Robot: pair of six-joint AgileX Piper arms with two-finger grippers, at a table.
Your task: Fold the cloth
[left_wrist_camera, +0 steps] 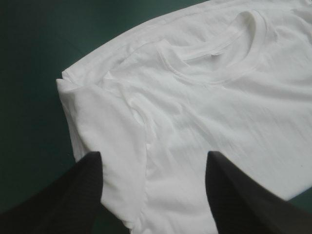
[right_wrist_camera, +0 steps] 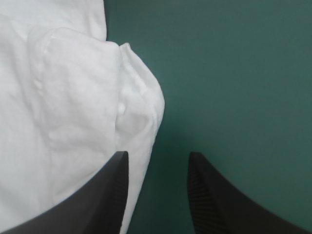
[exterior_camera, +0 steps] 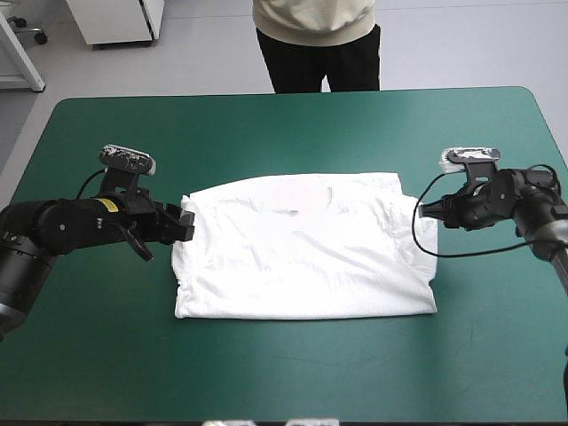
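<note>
Both stood spread apart, left gripper (exterior_camera: 188,222) and right gripper (exterior_camera: 422,210) at opposite edges of the T-shirt (exterior_camera: 302,253) lying flat on the surface (exterior_camera: 293,124), so each probably needed a bite through every layer before lifting

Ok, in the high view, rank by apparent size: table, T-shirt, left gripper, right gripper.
1. table
2. T-shirt
3. left gripper and right gripper: both small and much alike in this view, so I would not rank one above the other.
</note>
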